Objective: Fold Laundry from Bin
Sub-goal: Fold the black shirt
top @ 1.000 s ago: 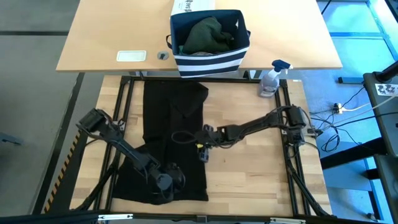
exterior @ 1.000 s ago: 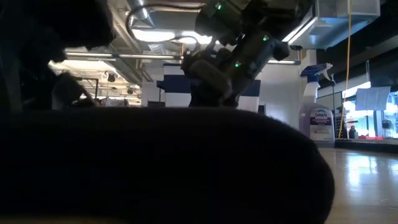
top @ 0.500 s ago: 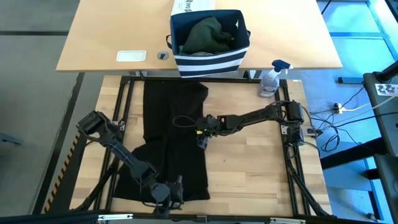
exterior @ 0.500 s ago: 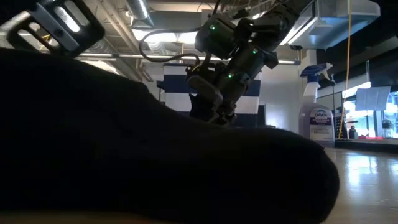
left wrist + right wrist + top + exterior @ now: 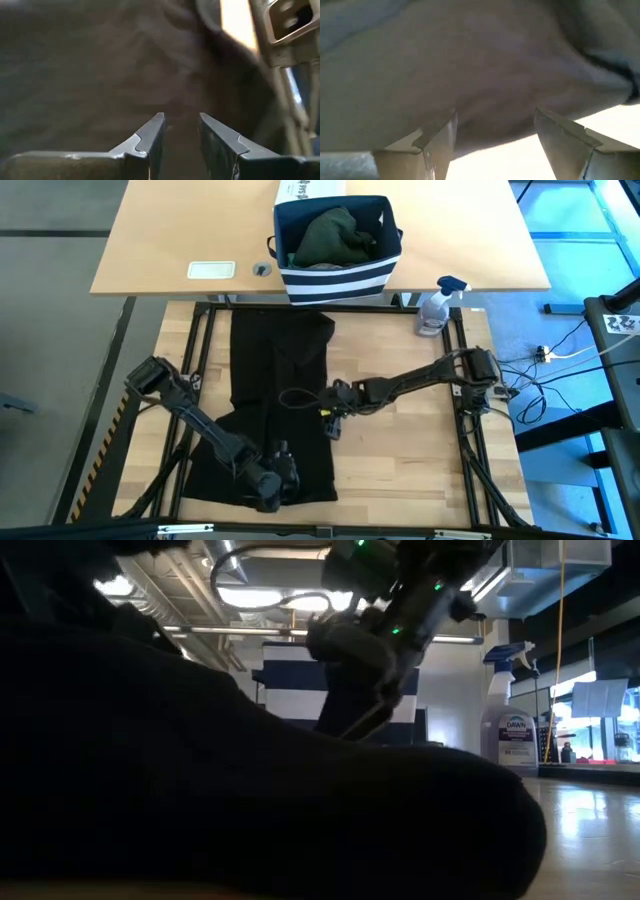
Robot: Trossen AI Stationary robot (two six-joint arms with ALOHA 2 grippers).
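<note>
Since the earlier frame, right gripper [image 5: 331, 423] (jaws spread) shifts slightly at centre over black garment [image 5: 280, 370]; left gripper [image 5: 181, 131], parted, hovers lower left

Colours and patterns, as observed
Black garment [image 5: 275, 395] is lying over light wood table [image 5: 420, 460]; bin [image 5: 338, 278] is showing navy with white horizontal stripes, holding dark green cloth [image 5: 332, 235]; spray bottle [image 5: 436, 307] is showing clear with blue top; arms are dark
</note>
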